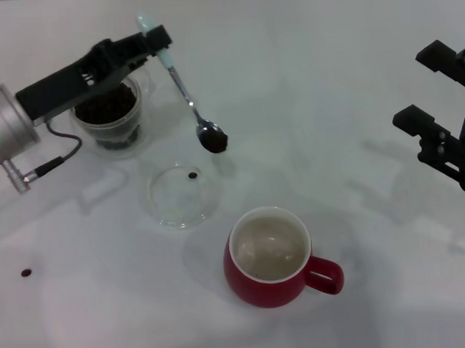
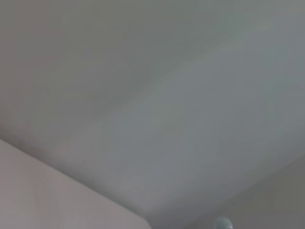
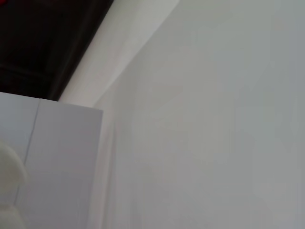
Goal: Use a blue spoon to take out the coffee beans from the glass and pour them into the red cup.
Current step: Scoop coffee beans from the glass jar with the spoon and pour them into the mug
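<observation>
Left gripper (image 1: 157, 46) clamped on blue spoon (image 1: 186, 94) handle near the counter's far left; bowl loaded with coffee beans (image 1: 215, 141), held above the surface between glass (image 1: 110, 110) and red cup (image 1: 271, 256). Clear saucer (image 1: 181, 194) holds one bean. Right gripper (image 1: 441, 102) hangs at the right edge, fingers parted.

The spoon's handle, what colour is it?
Pale light blue on the blue spoon, held by the left gripper; it shows best in the head view.
</observation>
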### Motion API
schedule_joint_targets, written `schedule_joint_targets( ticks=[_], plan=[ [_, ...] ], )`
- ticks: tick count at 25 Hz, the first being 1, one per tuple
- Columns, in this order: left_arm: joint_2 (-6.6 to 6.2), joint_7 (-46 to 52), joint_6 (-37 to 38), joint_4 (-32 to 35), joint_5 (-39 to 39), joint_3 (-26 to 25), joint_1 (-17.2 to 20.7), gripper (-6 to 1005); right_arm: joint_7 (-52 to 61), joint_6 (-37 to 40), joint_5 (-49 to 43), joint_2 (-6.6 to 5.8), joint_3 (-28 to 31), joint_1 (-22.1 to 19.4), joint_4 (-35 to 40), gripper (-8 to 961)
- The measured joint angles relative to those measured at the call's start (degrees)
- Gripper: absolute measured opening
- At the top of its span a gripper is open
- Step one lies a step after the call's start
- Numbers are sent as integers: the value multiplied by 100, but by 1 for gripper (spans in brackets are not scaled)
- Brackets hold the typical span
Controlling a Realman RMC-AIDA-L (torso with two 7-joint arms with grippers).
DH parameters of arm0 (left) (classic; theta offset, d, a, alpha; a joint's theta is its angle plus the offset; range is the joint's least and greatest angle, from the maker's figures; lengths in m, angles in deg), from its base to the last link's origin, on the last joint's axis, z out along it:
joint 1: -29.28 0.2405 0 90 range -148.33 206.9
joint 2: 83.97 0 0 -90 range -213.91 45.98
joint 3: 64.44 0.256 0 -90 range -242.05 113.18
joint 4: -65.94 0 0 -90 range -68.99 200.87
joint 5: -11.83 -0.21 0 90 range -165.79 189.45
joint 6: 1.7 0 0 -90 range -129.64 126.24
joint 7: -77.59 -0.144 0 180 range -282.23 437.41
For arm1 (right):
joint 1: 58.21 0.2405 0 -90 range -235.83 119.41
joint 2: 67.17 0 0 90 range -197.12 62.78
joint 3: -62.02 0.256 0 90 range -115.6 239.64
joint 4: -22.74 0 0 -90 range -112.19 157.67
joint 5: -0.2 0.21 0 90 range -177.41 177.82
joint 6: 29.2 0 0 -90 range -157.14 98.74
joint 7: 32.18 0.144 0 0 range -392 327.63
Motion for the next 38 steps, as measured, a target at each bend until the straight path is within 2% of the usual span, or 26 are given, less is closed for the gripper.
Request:
schedule_joint_targets(
  ticks=[11, 21, 28, 33, 34, 38],
  plan=[
    [58, -152, 237, 214, -477, 0, -30, 121, 2, -83, 21, 59, 36, -128, -8, 701],
    [161, -371, 313, 302, -856, 1, 13, 122, 31, -55, 21, 29, 35, -363, -9, 701],
    [173, -1083, 313, 300, -1098, 1, -47, 122, 29, -37, -1, 7, 35, -428, -23, 701],
    [175, -1637, 362, 358, -1405, 1, -235, 122, 37, -33, 9, 5, 35, -434, -81, 701],
    [175, -2066, 362, 439, -1607, 1, -354, 122, 37, -37, 11, 5, 35, -438, -94, 701],
    [175, -2616, 362, 513, -1799, 1, -501, 123, 39, -61, 14, 6, 35, -441, -167, 701]
  ],
)
